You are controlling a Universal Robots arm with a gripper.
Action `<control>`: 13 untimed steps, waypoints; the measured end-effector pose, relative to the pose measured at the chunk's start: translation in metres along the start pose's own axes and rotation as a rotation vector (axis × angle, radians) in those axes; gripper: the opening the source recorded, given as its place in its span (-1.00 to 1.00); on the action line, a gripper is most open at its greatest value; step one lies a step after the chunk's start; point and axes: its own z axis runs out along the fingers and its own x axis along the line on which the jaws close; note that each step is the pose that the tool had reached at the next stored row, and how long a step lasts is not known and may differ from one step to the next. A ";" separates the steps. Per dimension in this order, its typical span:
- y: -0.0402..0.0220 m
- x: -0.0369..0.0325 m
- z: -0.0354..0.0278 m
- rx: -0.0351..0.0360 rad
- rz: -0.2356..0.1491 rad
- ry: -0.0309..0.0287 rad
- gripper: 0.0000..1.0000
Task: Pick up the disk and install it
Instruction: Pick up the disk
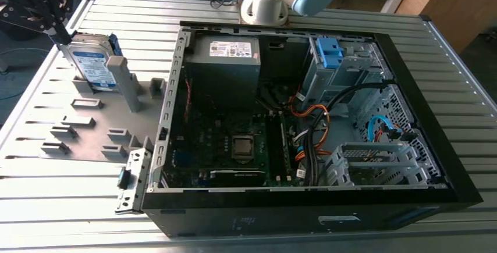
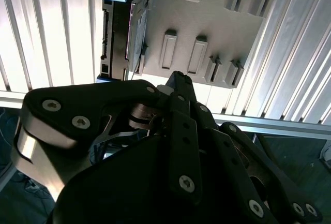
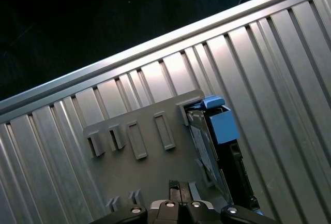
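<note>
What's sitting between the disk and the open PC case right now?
In the exterior view, the grey fixture plate lies there: its tall upright post beside the disk, then low blocks up to the computer case wall.

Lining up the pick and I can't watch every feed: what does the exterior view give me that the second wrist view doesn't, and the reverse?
The exterior view adds the open computer case, its grey power-supply box and a bare blue bracket. The second wrist view adds the disk end-on, dark connector edge toward the camera. Both share the disk standing on edge in the grey holder plate on the slatted table, with the claw near it.
</note>
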 end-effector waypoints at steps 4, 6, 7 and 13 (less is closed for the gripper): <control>0.0000 0.0000 0.0000 0.0000 -0.003 0.0000 -0.79; 0.0000 0.0000 0.0000 0.0000 -0.004 0.0001 -0.79; 0.0000 0.0000 0.0000 0.0000 -0.005 0.0001 -0.79; 0.0000 0.0000 0.0000 -0.0001 -0.009 0.0003 -0.79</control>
